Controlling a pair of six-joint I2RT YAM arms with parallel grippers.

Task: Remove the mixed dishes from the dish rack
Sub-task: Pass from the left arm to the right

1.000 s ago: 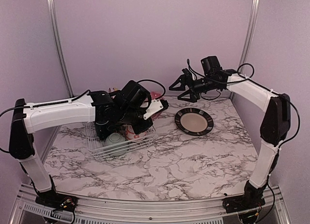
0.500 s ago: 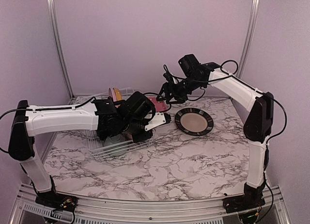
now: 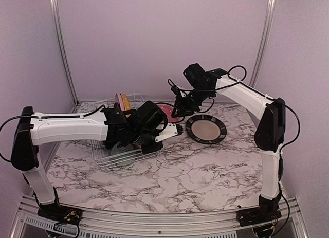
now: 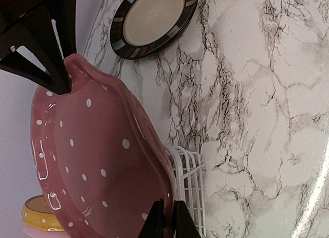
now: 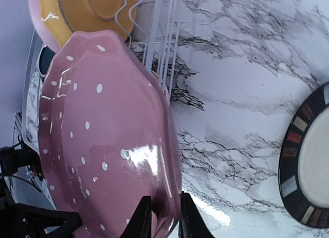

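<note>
The left claw [image 4: 167, 217] is closed down tight on the rim of the dotted dark red plate [image 4: 97, 145], its two fingers pinching one edge with almost no gap between them. The right claw [image 5: 163, 217] grips the opposite edge of the same plate, one finger on each face of the rim and the rim pinched between them. The plate hangs on edge in the air between the two claws, tilted, with its dotted face towards the left wrist camera. It is clear of the tabletop [image 3: 205, 166] and touches nothing but the fingers.

The dish rack [image 3: 110, 156] sits behind the left claw, under that arm's forearm. A corner of its white wires shows just beside the plate's lower edge in the left wrist view. Seen from the right claw, the rack's upright dividers stand just past the far side of the held plate. The yellow plate [image 5: 87, 12] stands on edge among them, and the pink plate [image 5: 35, 22] is directly behind it.

The black plate [image 3: 205, 129], with a pale centre and a striped rim, lies flat on the tabletop. It is just to the inner side of the left claw and below the right claw, apart from the rack.
</note>
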